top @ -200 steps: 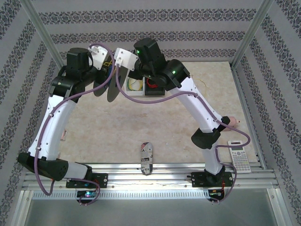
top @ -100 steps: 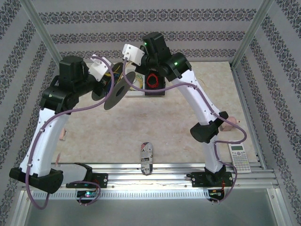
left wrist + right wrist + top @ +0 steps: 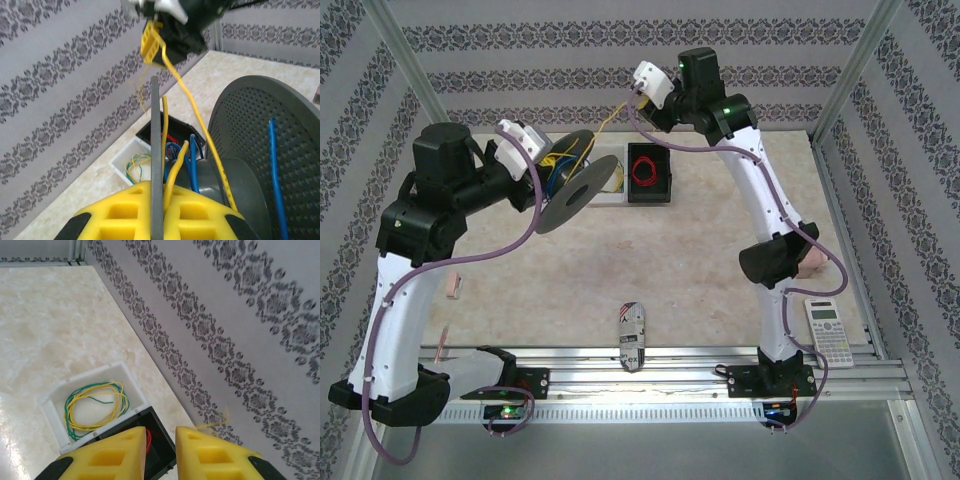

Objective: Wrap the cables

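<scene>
One yellow cable [image 3: 194, 112], slanting.
Runs toward 1 o'clock from grey spool [image 3: 567, 190] clamped in left pincer [image 3: 156, 200] to right pincer [image 3: 160, 435], narrowly parted, grip unclear.

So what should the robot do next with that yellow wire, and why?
Probably close the right fingers on the wire: the yellow wire runs up from the spool, clamped in the left fingers, to them, and they stand slightly parted.
</scene>
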Robot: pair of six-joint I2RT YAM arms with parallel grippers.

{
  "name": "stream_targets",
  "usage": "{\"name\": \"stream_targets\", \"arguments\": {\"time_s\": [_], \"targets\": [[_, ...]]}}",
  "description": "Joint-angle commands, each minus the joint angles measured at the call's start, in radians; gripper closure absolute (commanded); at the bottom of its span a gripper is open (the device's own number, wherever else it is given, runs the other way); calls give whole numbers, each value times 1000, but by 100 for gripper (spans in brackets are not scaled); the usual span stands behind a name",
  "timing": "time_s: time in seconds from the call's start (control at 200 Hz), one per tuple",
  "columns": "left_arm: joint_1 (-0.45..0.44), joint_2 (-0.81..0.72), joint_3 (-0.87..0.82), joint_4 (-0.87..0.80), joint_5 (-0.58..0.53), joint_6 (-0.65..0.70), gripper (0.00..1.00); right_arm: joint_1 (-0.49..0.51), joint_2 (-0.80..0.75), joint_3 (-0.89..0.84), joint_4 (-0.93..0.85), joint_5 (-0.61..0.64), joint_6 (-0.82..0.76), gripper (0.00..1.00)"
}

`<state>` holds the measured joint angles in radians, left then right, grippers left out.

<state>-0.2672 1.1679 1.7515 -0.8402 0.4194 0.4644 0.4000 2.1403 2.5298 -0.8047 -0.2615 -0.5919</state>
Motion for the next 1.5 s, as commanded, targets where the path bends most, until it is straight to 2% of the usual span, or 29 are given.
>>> {"name": "stream_targets", "arguments": {"time_s": [0.0,0.055,0.1,0.26,0.405,0.505,0.645,0.784,0.949,1.204,1.494], "targets": [[-1,-27,75,-2,94,-2,100,-40,-37,-91,104,-39,80,79],[4,-24,92,7,117,-12,100,-58,-59,-154,146,-58,92,87],[9,-21,107,18,144,-27,100,-71,-73,-201,176,-65,100,100],[29,1,160,79,268,-101,100,-107,-72,-252,193,-80,126,100],[42,-3,130,298,314,-237,100,-112,-59,-245,152,-93,135,100],[43,-19,60,534,248,-347,100,-105,-71,-254,142,-101,150,100],[44,-19,-16,819,52,-473,100,-86,-102,-262,123,-99,154,100],[44,-2,-60,1022,-103,-552,100,-51,-119,-222,53,-71,125,100],[44,60,-22,1113,-214,-581,100,0,-128,-117,-28,-16,90,100],[43,137,6,1251,-308,-615,100,120,-117,75,-129,89,22,100],[44,154,-4,1324,-346,-697,100,240,-114,40,-149,180,28,100]]}}
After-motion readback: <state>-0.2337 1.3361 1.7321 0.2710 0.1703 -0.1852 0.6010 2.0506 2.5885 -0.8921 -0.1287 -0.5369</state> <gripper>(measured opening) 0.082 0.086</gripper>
